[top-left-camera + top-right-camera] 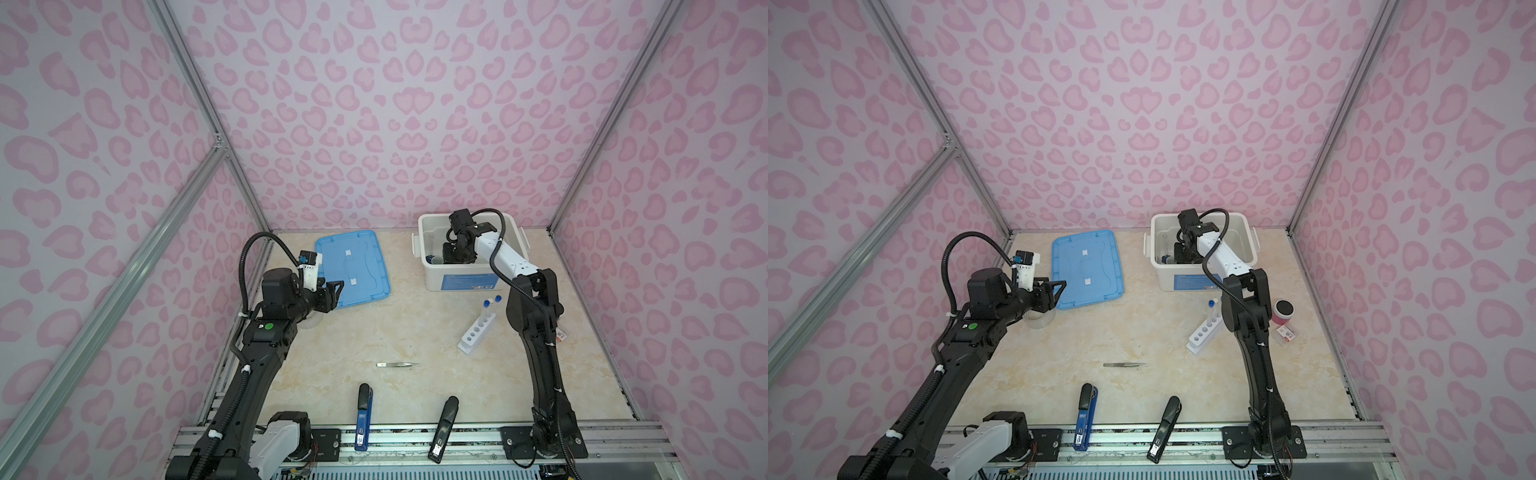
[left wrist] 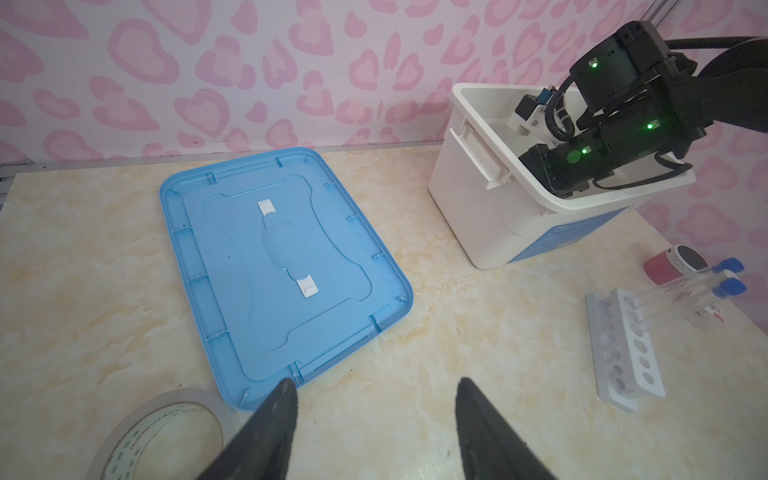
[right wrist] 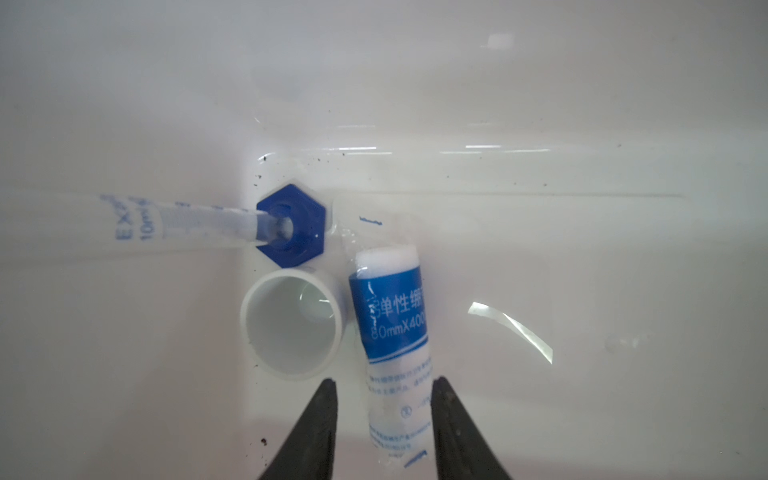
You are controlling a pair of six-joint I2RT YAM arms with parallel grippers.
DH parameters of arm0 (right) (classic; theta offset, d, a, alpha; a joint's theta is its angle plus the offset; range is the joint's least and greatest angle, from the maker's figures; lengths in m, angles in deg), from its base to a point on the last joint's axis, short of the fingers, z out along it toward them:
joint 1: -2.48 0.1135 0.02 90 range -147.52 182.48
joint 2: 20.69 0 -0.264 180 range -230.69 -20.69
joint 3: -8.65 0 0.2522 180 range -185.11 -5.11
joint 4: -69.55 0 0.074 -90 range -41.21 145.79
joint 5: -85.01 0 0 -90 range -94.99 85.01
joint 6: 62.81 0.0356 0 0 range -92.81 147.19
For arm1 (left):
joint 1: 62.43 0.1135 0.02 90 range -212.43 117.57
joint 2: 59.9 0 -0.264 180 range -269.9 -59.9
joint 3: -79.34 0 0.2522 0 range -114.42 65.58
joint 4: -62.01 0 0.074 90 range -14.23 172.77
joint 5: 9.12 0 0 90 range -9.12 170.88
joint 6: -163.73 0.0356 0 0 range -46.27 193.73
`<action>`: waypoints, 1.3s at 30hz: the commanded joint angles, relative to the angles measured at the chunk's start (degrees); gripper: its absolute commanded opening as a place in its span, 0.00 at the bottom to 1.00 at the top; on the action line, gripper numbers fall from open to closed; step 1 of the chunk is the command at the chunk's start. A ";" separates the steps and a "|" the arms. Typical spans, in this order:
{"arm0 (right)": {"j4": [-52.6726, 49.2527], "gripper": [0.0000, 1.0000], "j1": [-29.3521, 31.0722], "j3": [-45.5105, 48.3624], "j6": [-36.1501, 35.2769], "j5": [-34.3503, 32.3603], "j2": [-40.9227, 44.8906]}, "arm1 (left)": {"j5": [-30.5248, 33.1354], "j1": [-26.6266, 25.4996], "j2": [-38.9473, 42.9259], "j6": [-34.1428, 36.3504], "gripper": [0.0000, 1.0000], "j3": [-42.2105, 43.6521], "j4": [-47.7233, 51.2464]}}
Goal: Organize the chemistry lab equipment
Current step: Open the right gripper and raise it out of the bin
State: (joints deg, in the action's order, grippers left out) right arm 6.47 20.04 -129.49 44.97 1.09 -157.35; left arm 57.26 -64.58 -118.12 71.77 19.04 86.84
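My right gripper (image 3: 385, 379) is down inside the white bin (image 1: 465, 282), open, its fingers either side of the lying white-and-blue bandage roll with a gap on one side. Beside the bandage roll in the bin lie a tiny white cup (image 3: 291, 322) and the blue-based clear cylinder (image 3: 291, 224). On the table right of centre stands the white holed rack (image 1: 476, 332) with blue- and white-capped test tubes (image 1: 486, 309) in its far end. Metal tweezers (image 1: 397, 365) lie mid-table. My left gripper (image 2: 376, 381) hovers open and empty at the near corner of the blue lid (image 1: 353, 268).
A clear tape roll (image 2: 166, 424) lies under the left arm. Blue (image 1: 363, 415) and black (image 1: 444, 428) stapler-like tools rest at the front edge. A red jar with a black top (image 1: 1284, 311) stands behind the right arm, near the rack.
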 commanded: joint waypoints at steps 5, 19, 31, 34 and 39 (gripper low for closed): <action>-1.30 0.40 -0.05 -0.65 -0.49 -0.46 0.34 | -0.38 0.09 -0.03 0.42 0.63 -0.21 0.12; -3.92 0.40 -0.54 -2.71 -2.85 -1.63 3.66 | -1.78 -0.03 0.37 0.35 0.63 -0.48 0.30; -5.87 0.40 -0.85 -2.24 -7.97 -3.74 11.78 | -3.37 -0.18 0.94 0.03 0.63 -0.13 -0.17; -3.85 0.39 -0.53 0.80 -10.15 -2.98 15.67 | -3.45 -0.71 1.09 -0.48 0.62 0.29 -0.68; 2.01 0.40 1.29 9.91 -15.44 0.46 24.06 | -3.06 -2.19 1.09 -0.68 0.62 0.66 -0.74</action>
State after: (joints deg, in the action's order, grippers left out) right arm 4.57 20.39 -122.91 33.94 -1.01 -135.82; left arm 54.68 -66.35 -117.38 71.11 19.41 86.79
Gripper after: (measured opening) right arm 0.403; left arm 0.623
